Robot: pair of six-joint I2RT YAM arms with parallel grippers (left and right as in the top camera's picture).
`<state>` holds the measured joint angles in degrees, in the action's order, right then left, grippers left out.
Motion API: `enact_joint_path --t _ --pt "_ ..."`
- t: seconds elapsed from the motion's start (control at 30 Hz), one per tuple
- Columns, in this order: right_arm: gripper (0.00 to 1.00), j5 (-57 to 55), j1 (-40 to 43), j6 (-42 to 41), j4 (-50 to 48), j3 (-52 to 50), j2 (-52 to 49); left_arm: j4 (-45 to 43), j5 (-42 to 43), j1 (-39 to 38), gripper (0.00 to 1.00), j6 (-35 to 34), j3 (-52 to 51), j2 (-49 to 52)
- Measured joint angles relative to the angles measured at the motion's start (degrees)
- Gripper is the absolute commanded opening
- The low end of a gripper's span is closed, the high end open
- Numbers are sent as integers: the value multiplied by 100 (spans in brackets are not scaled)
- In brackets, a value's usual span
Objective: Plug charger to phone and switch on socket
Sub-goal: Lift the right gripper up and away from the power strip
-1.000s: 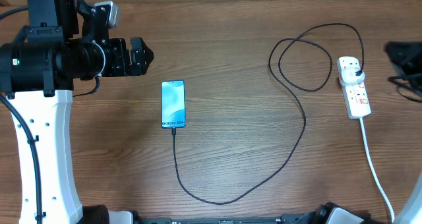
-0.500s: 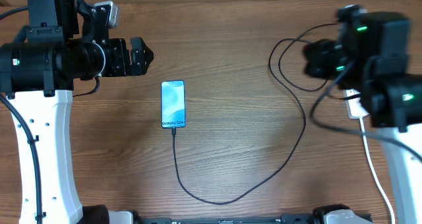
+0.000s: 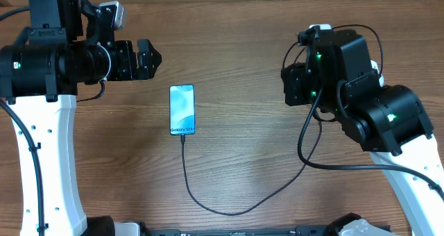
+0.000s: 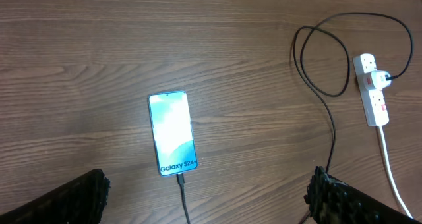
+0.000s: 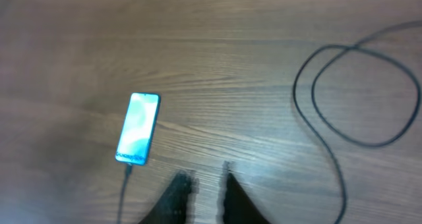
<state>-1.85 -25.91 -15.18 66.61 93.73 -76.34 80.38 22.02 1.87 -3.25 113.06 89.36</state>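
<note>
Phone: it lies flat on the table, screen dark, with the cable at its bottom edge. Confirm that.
One thing is wrong: the screen is not dark. The left wrist view shows the phone lit light blue, with "Galaxy S24" text. The rest stands: it lies flat on the table, with the cable at its bottom edge.

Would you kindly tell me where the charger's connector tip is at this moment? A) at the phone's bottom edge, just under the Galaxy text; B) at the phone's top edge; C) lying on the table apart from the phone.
A: in the left wrist view the charger runs straight up into the bottom edge of the phone.
</note>
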Motion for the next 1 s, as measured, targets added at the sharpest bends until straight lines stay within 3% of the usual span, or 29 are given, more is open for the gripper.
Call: enact_joint_path --t 0.13,0.23,0.27,1.0 --pt "61 -52 0 24 15 0 0 0 0 0 100 0 0 0" --pt "86 -133 0 22 20 0 0 0 0 0 100 0 0 0" --pt "100 -140 0 17 20 0 0 0 0 0 100 0 0 0" --pt "100 -616 31 26 -17 0 0 0 0 0 99 0 0 0"
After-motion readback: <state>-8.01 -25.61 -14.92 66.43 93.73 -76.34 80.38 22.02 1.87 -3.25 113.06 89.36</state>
